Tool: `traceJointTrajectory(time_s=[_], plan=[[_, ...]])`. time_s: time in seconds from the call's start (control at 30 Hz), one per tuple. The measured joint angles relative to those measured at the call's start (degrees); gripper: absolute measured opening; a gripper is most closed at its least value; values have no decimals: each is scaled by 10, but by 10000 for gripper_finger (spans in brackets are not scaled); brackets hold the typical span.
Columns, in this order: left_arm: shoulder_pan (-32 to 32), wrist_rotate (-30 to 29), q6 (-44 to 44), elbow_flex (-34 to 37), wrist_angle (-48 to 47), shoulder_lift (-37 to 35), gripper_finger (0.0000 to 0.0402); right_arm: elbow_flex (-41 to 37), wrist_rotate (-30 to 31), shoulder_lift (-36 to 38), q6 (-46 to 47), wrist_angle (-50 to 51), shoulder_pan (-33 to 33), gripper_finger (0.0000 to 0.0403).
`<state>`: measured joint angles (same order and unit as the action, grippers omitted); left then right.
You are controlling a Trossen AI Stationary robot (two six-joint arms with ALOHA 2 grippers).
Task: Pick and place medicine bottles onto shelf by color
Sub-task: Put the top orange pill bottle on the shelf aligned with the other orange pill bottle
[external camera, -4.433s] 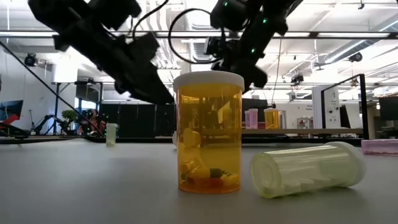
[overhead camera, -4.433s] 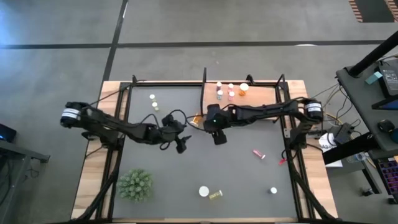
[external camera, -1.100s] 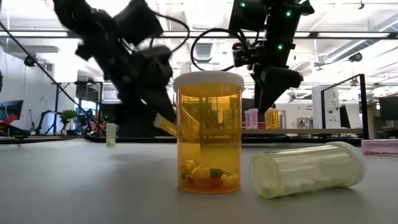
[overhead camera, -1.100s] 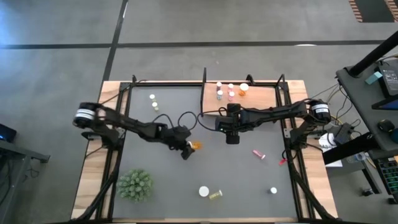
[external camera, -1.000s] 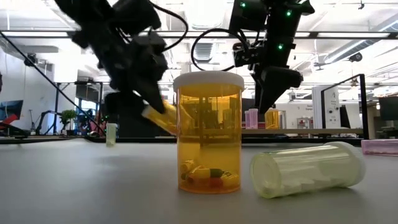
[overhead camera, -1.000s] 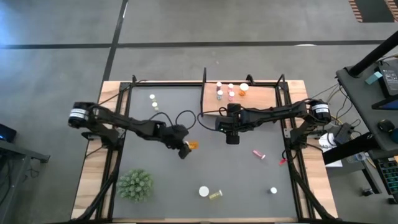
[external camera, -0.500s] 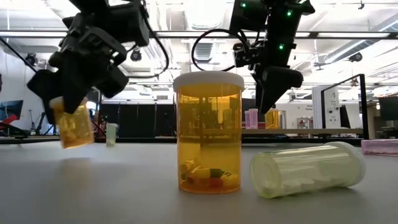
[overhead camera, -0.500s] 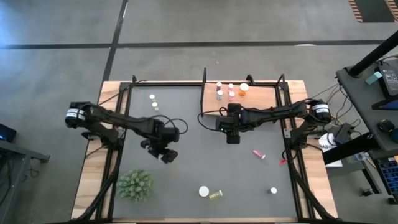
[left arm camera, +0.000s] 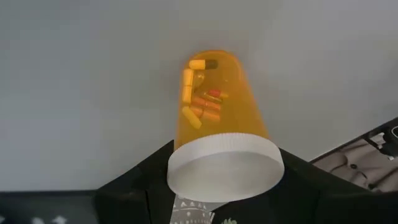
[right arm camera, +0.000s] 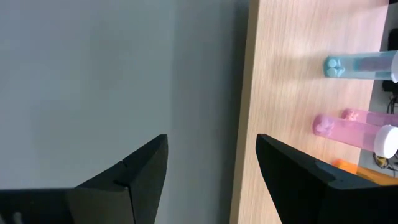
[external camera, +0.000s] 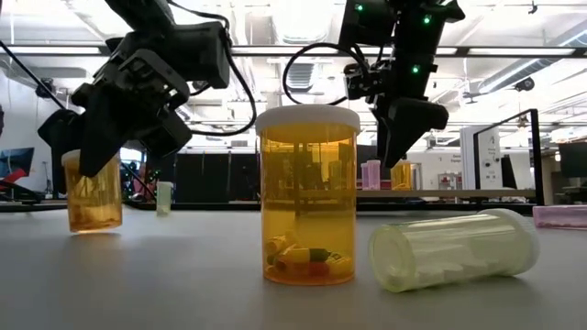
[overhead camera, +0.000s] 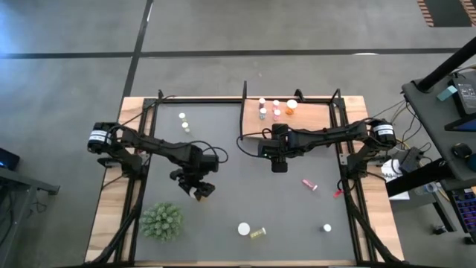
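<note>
My left gripper is shut on an orange medicine bottle with a white cap, over the mat's left half, just far of the plant. In the low view the bottle stands upright, its bottom at or just above the mat; I cannot tell which. My right gripper hangs open over the mat beside the near left corner of the shelf, with nothing between its fingers. Five bottles stand on the shelf's far part. Other bottles lie or stand on the mat. My left gripper pinches the orange bottle at its capped top end, one dark finger on each side of the white cap. The fingers come from above, slanting down. The bottle stands upright below them, cap up, with pills in its bottom.
A spiky green plant sits near left. Two small bottles stand far left. A pink bottle lies right of centre. An orange bottle and a lying yellow-green one are at the near edge, a white one near right.
My left gripper has carried the orange bottle from the mat's middle toward the table's left and near edges and slightly down. Its wrist has rolled and tipped, so the bottle has turned from lying slanted to upright, cap up.
</note>
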<state>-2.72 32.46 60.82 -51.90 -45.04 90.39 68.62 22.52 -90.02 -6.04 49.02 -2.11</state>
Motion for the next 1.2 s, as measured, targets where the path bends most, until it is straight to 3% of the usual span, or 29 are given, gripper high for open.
traceJointTrajectory(time_s=[0.8, 1.2], plan=[[1, -18, -11, 0, 58, -2, 187, 3, 0, 0, 0, -5, 0, 235], [1, -19, 63, 1, 56, -2, 187, 3, 0, 0, 0, -20, 0, 235]])
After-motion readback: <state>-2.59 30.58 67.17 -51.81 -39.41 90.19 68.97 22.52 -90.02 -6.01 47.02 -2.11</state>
